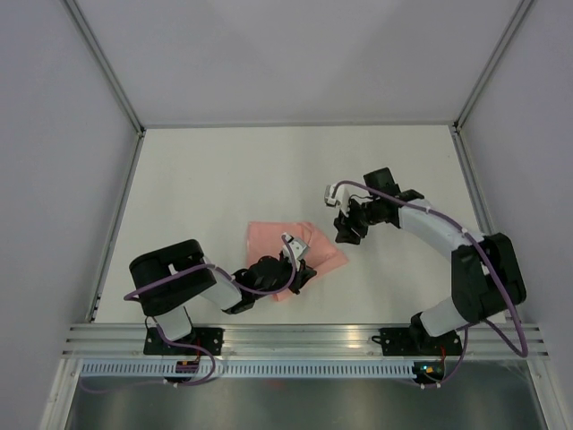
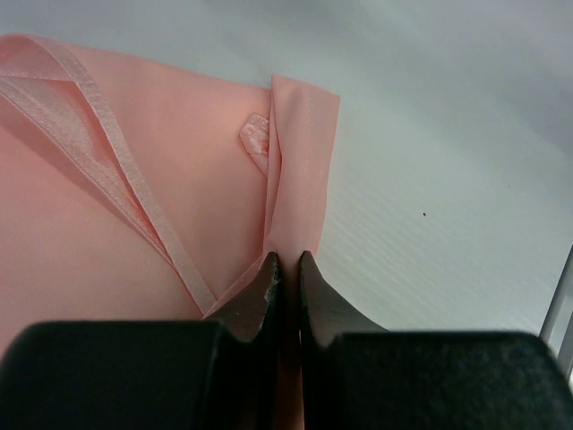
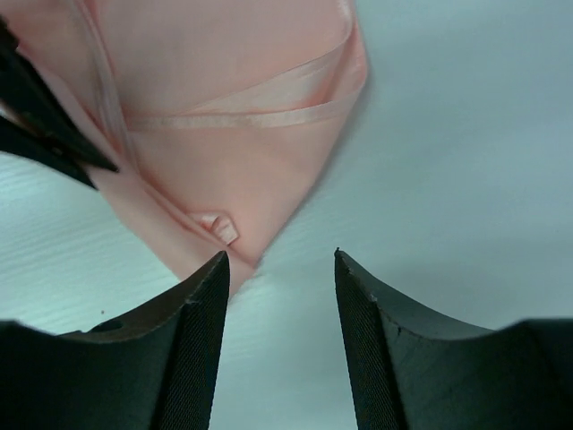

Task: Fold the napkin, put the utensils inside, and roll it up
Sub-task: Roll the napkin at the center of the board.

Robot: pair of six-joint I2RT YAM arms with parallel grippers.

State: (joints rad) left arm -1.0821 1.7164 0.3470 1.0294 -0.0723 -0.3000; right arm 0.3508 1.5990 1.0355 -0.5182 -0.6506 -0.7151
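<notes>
The salmon-pink napkin [image 1: 288, 245] lies folded on the white table near its middle. My left gripper [image 1: 301, 274] is at the napkin's near right edge, shut on a raised fold of the cloth. In the left wrist view the pink cloth [image 2: 134, 179] runs between the closed fingertips [image 2: 269, 278]. My right gripper [image 1: 349, 229] is open and empty, just behind the napkin's right corner. In the right wrist view the napkin [image 3: 242, 116] lies ahead of the open fingers [image 3: 201, 305], with the left gripper's black tips [image 3: 45, 134] at its left edge. The fork is not in view.
The white table [image 1: 224, 179] is enclosed by grey walls and metal posts at the back and sides. An aluminium rail [image 1: 304, 336] runs along the near edge where both arm bases are bolted.
</notes>
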